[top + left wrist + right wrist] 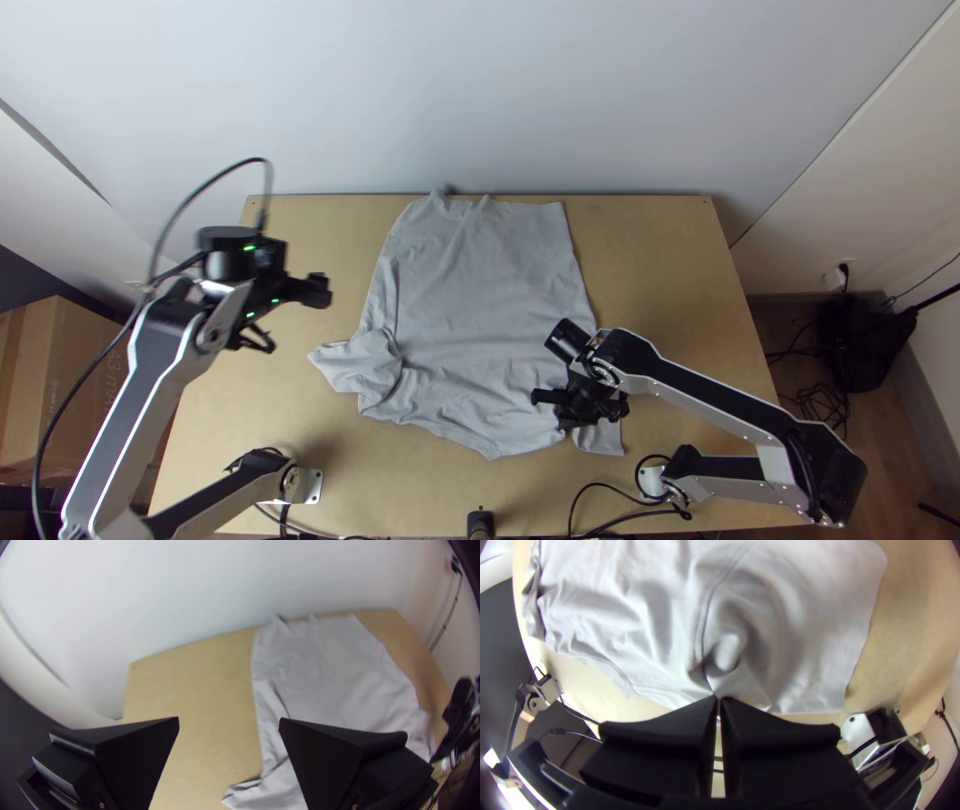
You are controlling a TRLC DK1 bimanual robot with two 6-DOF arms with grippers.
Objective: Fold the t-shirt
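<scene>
The left arm rises from its base at the table's near left, its lower link running outward and its forearm slanting up the picture to a bent wrist. From there the left gripper hangs over the table beside the t-shirt, pointing inward across the wood, clear of the cloth. In the left wrist view its two fingers stand wide apart with nothing between them.

The t-shirt lies mostly spread over the middle of the table, its far end at the table's far edge. On its left side a part is folded over and bunched, and wrinkles run along the near edge.

The right arm has its base at the near right; its lower link runs outward to the elbow, and the forearm folds back toward the middle. Its wrist is bent down, putting the right gripper low at the shirt's near right part. In the right wrist view the tips are pressed together on a small pinch of the shirt, with creases converging on them.
</scene>
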